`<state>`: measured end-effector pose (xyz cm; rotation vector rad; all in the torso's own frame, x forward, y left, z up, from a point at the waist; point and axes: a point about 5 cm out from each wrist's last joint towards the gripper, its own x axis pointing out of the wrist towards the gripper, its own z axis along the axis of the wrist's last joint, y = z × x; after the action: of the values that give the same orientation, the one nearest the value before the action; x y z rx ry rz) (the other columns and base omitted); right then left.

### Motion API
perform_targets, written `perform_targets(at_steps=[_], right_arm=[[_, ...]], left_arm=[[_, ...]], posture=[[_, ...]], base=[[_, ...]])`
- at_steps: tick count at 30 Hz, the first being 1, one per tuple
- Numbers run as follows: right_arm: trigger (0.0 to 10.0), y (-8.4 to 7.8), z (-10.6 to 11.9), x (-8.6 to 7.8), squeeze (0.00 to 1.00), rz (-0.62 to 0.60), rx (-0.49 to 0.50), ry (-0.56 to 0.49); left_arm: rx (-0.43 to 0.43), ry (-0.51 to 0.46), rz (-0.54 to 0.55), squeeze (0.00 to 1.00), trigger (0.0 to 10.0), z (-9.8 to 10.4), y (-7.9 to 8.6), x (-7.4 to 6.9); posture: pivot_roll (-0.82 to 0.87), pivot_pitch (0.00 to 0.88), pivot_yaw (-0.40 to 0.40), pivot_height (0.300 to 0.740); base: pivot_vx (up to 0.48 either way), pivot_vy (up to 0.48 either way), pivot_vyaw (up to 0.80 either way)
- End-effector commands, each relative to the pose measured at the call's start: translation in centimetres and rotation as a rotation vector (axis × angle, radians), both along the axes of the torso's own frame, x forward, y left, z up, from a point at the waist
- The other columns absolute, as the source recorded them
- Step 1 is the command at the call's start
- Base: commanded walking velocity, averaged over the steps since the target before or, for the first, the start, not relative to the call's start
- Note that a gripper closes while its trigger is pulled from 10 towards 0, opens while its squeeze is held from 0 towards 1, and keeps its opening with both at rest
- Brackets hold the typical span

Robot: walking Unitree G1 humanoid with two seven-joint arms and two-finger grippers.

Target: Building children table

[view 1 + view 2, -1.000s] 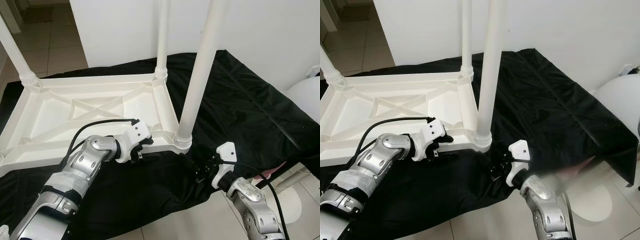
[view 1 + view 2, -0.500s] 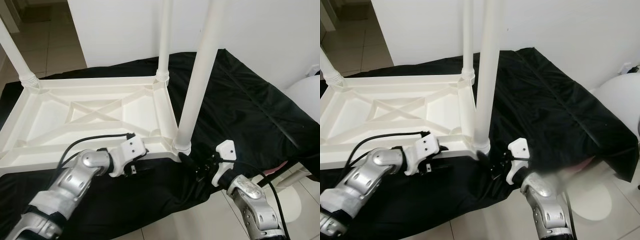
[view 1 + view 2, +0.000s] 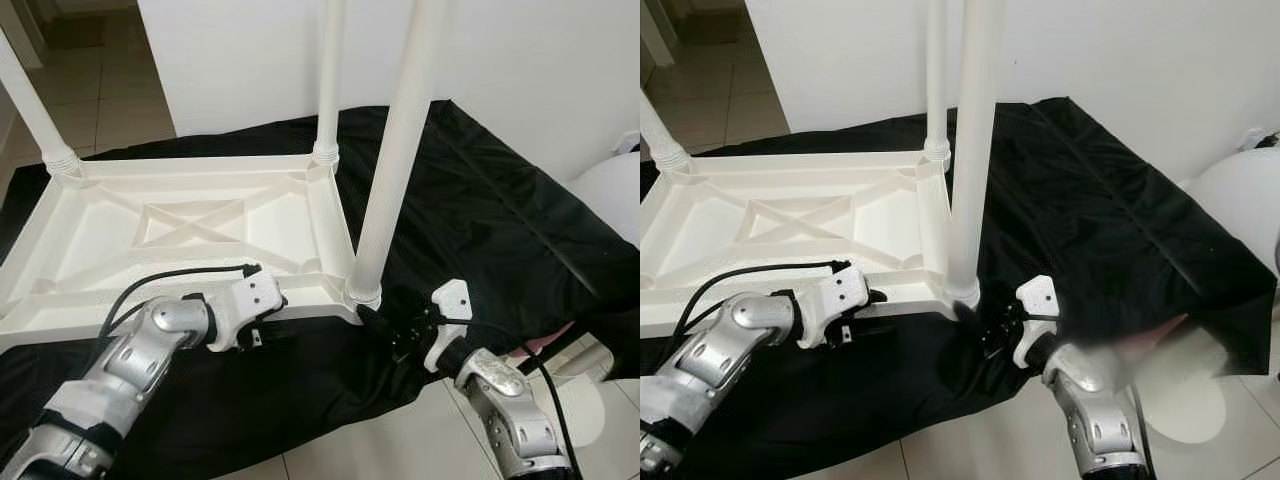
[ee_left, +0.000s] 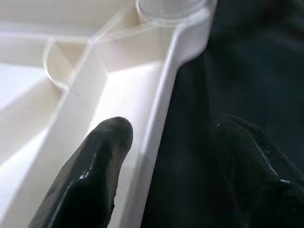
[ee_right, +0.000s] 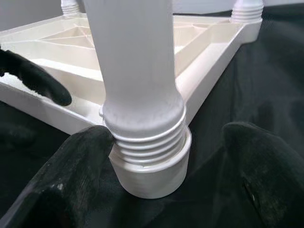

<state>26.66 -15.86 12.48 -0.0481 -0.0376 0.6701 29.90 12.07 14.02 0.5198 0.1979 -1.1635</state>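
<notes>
A white plastic children's table (image 3: 190,215) lies upside down on a black cloth (image 3: 480,210). Three white legs stand up from its corners: the near right leg (image 3: 392,150), the far right leg (image 3: 328,70) and the far left leg (image 3: 30,105). My left gripper (image 3: 268,325) is open and straddles the table's near rim (image 4: 161,95), with one finger inside the tabletop and the other over the cloth. My right gripper (image 5: 166,135) is open at the base of the near right leg (image 5: 137,57), with a finger on each side of its threaded end above the socket (image 5: 152,175).
The cloth covers a low surface whose front edge drops to the tiled floor (image 3: 400,440) just before me. A white wall (image 3: 240,60) stands behind. A white rounded object (image 3: 610,195) sits at the far right.
My left gripper has slid back along the near rim towards me and to the left. My right gripper has edged closer to the base of the near right leg.
</notes>
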Motion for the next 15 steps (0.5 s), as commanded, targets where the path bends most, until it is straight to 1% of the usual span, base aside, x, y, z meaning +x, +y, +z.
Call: perform_targets(at_steps=[1,3,5,6,8,9,11,12,14,15], right_arm=[[10.0,-0.3,0.5,0.0,0.00,0.023,0.001,-0.014],[10.0,-0.5,0.7,0.0,0.00,0.029,-0.008,-0.021],[10.0,-1.5,1.7,0.1,0.00,0.053,-0.026,-0.038],[10.0,-1.5,1.7,0.1,0.00,0.053,-0.026,-0.038],[10.0,-2.0,2.3,0.2,0.00,0.070,-0.036,-0.049],[10.0,-2.0,2.3,0.2,0.00,0.070,-0.036,-0.049],[10.0,-2.3,2.9,0.6,0.00,0.092,-0.061,-0.066],[10.0,-2.3,3.2,0.8,0.00,0.105,-0.071,-0.072],[10.0,-2.3,3.2,0.8,0.00,0.105,-0.071,-0.072],[10.0,-2.3,3.4,1.0,0.00,0.119,-0.078,-0.077]], left_arm=[[-0.048,0.011,0.028,0.00,10.0,0.9,0.1,0.1],[-0.079,0.022,0.043,0.00,10.0,1.3,0.2,0.1],[-0.178,0.017,0.085,0.00,10.0,3.0,0.3,-0.1],[-0.178,0.017,0.085,0.00,10.0,3.0,0.3,-0.1],[-0.234,0.009,0.105,0.00,10.0,3.9,0.4,-0.2],[-0.234,0.009,0.105,0.00,10.0,3.9,0.4,-0.2],[-0.307,0.015,0.137,0.00,10.0,4.7,0.8,-0.2],[-0.327,0.005,0.155,0.00,10.0,5.2,1.1,-0.2],[-0.327,0.005,0.155,0.00,10.0,5.2,1.1,-0.2],[-0.331,-0.008,0.174,0.00,10.0,5.4,1.4,-0.1]], posture=[[-0.06,0.052,0.020,0.740],[-0.06,0.052,0.020,0.740],[-0.05,0.056,0.015,0.740],[-0.05,0.056,0.015,0.740],[-0.05,0.057,0.013,0.740],[-0.05,0.057,0.013,0.740],[-0.05,0.061,0.008,0.740],[-0.05,0.061,0.008,0.740],[-0.05,0.061,0.008,0.740],[-0.05,0.061,0.005,0.740]], base=[[0.000,0.000,0.00],[0.000,0.000,0.00],[0.000,0.000,0.00],[0.000,0.000,0.00],[0.000,0.000,0.00],[0.000,0.000,0.00],[0.000,0.000,0.00],[0.000,0.000,0.00],[0.000,0.000,0.00],[0.000,0.000,0.00]])
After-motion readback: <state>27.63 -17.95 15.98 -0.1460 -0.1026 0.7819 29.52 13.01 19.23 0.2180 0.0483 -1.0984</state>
